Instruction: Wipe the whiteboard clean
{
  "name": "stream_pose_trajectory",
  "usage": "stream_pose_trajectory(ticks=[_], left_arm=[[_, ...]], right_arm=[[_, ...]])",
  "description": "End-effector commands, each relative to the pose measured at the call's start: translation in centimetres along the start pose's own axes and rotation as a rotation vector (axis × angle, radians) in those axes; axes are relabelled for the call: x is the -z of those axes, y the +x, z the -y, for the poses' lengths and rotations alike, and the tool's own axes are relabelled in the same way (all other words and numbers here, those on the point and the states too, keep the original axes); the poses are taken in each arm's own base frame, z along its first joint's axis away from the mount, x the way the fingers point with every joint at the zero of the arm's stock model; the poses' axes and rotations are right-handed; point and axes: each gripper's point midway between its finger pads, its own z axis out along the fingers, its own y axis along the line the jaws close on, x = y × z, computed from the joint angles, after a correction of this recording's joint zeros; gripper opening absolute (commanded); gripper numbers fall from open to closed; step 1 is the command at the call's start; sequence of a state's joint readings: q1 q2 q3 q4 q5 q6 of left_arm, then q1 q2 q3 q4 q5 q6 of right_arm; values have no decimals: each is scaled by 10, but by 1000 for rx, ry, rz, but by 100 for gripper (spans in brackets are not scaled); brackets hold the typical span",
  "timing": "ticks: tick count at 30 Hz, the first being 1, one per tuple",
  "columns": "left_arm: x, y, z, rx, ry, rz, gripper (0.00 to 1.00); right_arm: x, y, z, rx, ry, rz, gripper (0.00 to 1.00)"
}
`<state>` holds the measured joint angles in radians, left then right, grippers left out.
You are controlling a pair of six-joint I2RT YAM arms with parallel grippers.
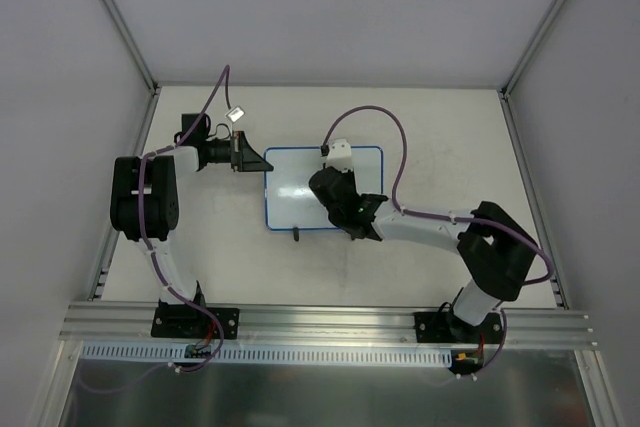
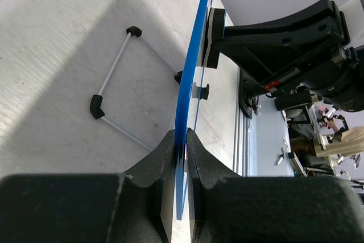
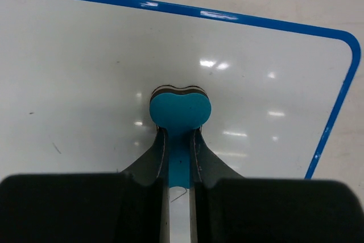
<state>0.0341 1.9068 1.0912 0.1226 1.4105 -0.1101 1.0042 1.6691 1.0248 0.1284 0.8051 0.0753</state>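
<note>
So, the whiteboard (image 1: 295, 195) lies in the middle of the table (image 1: 450, 137), with its long side going left to right. The left gripper (image 2: 180, 140) pinches the board's left edge. Its two fingers are almost together, with only the thin blue frame between them. I think it does this so the board will not slide when it gets rubbed.

The right gripper (image 3: 180, 135) is over the board's middle, a bit toward the far edge. Its fingers squeeze a small blue eraser (image 3: 180, 109), and the soft side of the eraser presses on the white face. That is how you wipe, so the wiping looks to be under way.

The white face looks almost clean — I can spot only a few small dark marks off to one side of the eraser and a short curved stroke right at its end. Under the board a thin wire stand (image 2: 114, 75) with black feet sticks out. I cannot tell if the board lies flat or leans on it.

Nothing lies on the board's face to block the eraser. The one thing to mind is the left gripper at the left edge — a long wipe that way could bump it. The right arm's purple cable (image 1: 398, 172) loops past the board's right end.
</note>
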Motion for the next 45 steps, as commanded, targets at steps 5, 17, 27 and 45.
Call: stream_pose_trajectory(ticks=[5,17,27,45], left_arm=[[0,3,6,-44,36,-6,0],[0,4,7,-47,33,-8,0],[-1,4,6,-43,33,-8,0],[-1,3,6,-41,38,-8,0]], right_arm=[[-2,27,68,-45,200,-42,0],[-5,30,14,2,74,-67,0],[0,20,-53,58,-64,-33,0],[5,14,-134,116,-239,1,0]])
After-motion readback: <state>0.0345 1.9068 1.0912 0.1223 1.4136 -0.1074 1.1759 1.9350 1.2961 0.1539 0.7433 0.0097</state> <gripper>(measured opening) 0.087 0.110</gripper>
